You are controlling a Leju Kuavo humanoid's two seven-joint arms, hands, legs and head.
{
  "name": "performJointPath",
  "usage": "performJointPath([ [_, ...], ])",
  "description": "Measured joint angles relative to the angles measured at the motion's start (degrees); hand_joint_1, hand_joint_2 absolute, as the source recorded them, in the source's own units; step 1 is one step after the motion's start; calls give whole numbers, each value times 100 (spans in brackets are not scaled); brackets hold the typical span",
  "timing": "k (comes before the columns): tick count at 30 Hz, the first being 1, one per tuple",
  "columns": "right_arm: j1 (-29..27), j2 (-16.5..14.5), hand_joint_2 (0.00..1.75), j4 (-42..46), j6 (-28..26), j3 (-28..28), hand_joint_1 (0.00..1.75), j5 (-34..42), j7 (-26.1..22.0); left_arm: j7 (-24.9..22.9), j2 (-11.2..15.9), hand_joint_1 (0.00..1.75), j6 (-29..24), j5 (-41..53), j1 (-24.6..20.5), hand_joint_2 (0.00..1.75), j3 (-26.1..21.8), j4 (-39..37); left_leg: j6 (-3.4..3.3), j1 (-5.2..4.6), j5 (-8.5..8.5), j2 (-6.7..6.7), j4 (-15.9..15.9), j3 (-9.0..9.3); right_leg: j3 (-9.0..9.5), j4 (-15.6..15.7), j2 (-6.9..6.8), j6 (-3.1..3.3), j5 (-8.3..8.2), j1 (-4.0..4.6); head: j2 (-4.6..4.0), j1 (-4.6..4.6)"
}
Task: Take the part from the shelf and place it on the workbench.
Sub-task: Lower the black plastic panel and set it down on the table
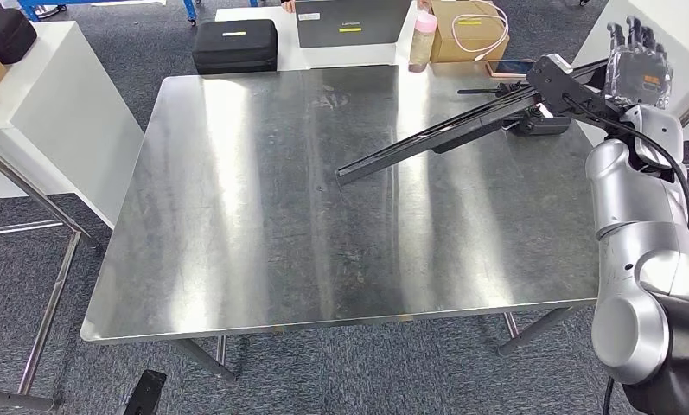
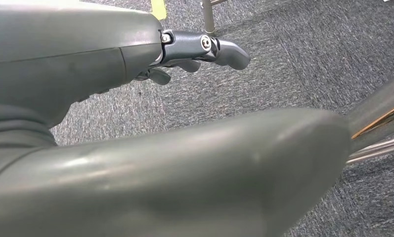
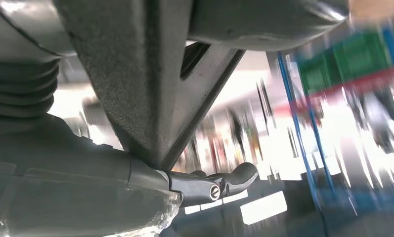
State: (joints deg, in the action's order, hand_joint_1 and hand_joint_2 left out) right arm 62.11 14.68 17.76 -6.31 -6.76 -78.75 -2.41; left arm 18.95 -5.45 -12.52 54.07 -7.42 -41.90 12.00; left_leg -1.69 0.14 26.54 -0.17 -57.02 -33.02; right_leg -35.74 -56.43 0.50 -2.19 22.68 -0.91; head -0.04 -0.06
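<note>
Right robot hand is raised at the desk's far right corner, fingers up, gripping the thick end of the part, a long black bar-shaped piece. The part slants from the hand down toward the middle of the steel desk; its thin tip sits at or just above the surface near centre, contact unclear. In the right wrist view the part runs between the thumb and the fingers, background blurred.

Left robot hand hangs low over grey carpet, beside a metal desk leg. Its fingers are slightly curled, holding nothing.

Beyond the desk's far edge: a black case, a dark laptop, a pink bottle, a cardboard box, a phone.
</note>
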Motion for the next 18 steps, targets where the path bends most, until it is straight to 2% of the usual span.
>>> performJointPath([
  [3,10,4,0,-26,871,-145,0,237,269,-25,4,0,14,42,-1,0,0,0,0,-2,0,0,0,0,0,0,0,0,0,0,0,0],
  [5,18,25,0,-32,1081,-199,0,246,370,-34,7,0,20,52,-1,0,0,0,0,-2,0,0,0,0,0,0,0,0,0,0,0,-1],
  [12,128,144,0,-32,1137,-260,0,85,398,-33,7,0,17,49,0,0,0,0,0,-2,0,0,0,0,0,0,0,0,0,-1,0,-1],
  [18,237,171,0,-30,941,-250,0,-101,344,-3,7,0,4,1,8,0,0,0,0,-1,0,0,0,0,0,0,0,0,0,-1,0,-1],
])
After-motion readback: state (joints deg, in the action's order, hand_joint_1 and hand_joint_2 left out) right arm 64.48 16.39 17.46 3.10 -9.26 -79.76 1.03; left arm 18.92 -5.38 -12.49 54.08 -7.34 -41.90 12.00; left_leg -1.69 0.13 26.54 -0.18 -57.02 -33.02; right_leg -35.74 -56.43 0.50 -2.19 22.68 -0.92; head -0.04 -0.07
